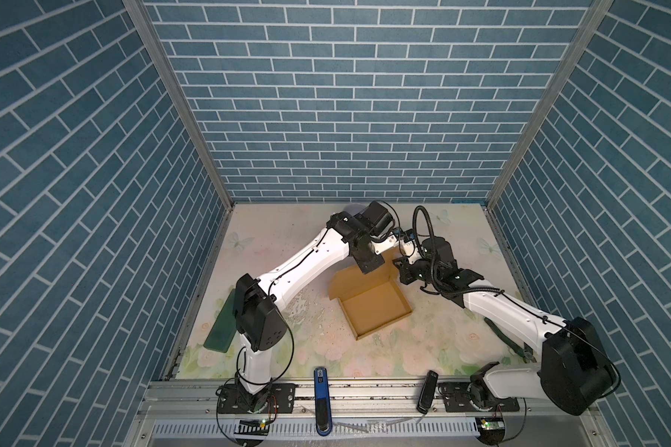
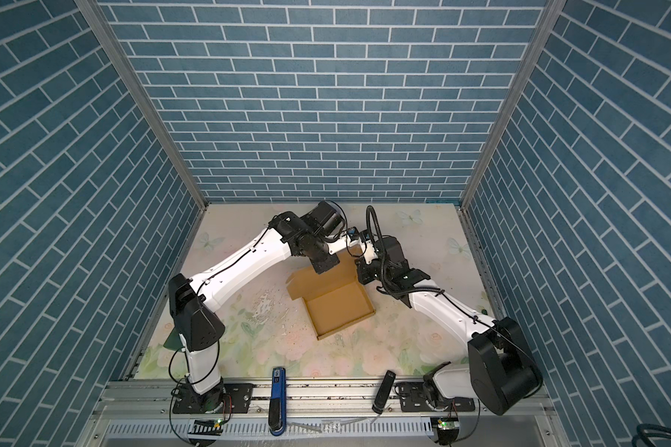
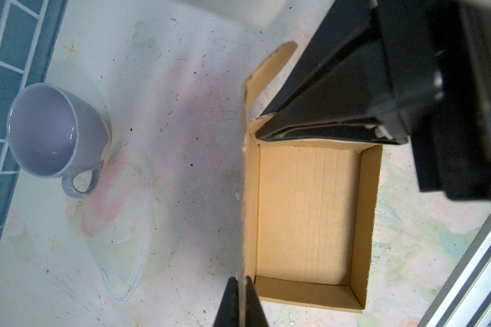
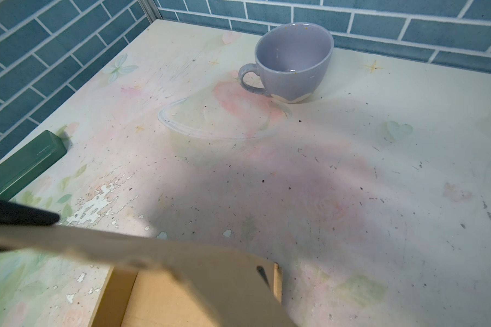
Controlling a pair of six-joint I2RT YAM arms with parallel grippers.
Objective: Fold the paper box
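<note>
Near the middle of the pale floral worktop (image 1: 287,247): shallow plain brown cardboard paper box (image 1: 372,305), shown alike in both top views, tray part formed, four low walls upright, inside bare. Along the tray's far side, lid panel raised roughly upright and hinged to the tray; in the left wrist view, seen edge-on beside the open box (image 3: 309,212), with a small side ear at its end. Left pincer (image 3: 241,286) closed on the top edge of that raised lid, cardboard sandwiched between both black fingers. Right pincer (image 1: 403,271) at the far right corner of the tray, closed too and clamped on cardboard there: in the right wrist view, one dark finger above a blurred brown flap of the box (image 4: 182,297), a sliver of the other below it. Both arms meeting over the back of the tray. Beyond it, towards the back wall, upright lilac ceramic cup (image 4: 292,62) with a handle, well apart from the cardboard. At the worktop's left edge, dark green flat board (image 1: 219,325), partly hidden under the left arm's elbow. On the front metal rail, blue-and-black handheld tool (image 1: 321,398) and small black device (image 1: 427,391), both well apart from the tray
</note>
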